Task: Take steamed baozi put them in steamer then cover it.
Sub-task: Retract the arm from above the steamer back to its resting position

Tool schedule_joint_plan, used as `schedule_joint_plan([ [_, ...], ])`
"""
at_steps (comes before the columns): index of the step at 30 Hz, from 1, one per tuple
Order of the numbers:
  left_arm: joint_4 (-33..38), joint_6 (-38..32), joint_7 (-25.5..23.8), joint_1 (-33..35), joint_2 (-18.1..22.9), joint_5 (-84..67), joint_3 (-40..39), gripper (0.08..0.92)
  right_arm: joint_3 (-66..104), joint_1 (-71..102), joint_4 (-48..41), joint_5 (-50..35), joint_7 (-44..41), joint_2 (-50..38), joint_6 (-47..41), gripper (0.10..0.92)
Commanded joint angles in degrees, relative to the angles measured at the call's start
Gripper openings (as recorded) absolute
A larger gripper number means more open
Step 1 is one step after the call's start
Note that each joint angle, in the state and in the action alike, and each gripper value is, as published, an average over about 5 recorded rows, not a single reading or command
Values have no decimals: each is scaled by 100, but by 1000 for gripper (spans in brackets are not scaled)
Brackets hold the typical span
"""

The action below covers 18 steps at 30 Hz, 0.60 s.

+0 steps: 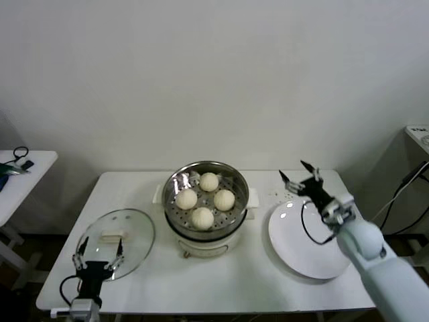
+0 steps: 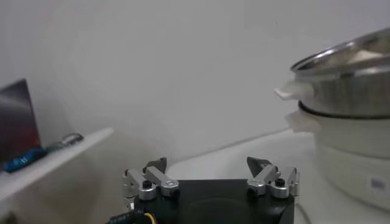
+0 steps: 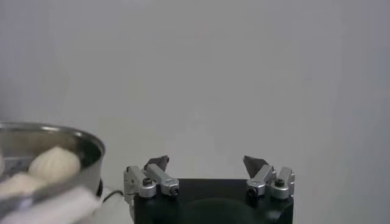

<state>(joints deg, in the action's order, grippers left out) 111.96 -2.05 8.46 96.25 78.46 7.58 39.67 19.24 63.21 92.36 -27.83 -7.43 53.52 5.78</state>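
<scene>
Nearest you, the left gripper [image 1: 99, 257] sits low at the front edge of the surface [image 1: 154, 282], fingers [image 1: 80, 250] spread wide and released, nothing between them. The cover [image 1: 115, 243] lies flat just ahead of those fingers, its near rim almost under the tips. Its cream bar handle [image 1: 113, 235] sits just beyond the fingertips, long axis running side to side, roughly across the line of the finger gap. You would likely need to turn the wrist so the fingers close across the bar's short width.

Further on and to that gripper's right stands the steamer [image 1: 205, 178]. All four steamed baozi [image 1: 202, 217] already rest on its perforated floor, so covering looks like the step left.

The right gripper [image 1: 300, 178] hangs beyond the far edge of the white plate [image 1: 305, 235], fingers also released and empty, the steamer off to its left. It is well apart from the cover, with the steamer between them.

Judgement: the left arm is clearly nearer the cover; the lift falls to it.
</scene>
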Motion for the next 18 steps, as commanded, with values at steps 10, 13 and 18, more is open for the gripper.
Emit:
schedule_joint_plan([
  [10,-1231,-113,2322,-65,-438,6108,65,823,1199,2434,-318,852,112,1600,2461,823],
  [13,-1721,-123,2504,-356,-455,6674,-27,823,1183,2447,-346,838,160,1598,2473,823],
  [18,-2320,-133,2405,-809,-463,7019,-134,823,1143,2482,-328,819,201,1589,2458,823],
])
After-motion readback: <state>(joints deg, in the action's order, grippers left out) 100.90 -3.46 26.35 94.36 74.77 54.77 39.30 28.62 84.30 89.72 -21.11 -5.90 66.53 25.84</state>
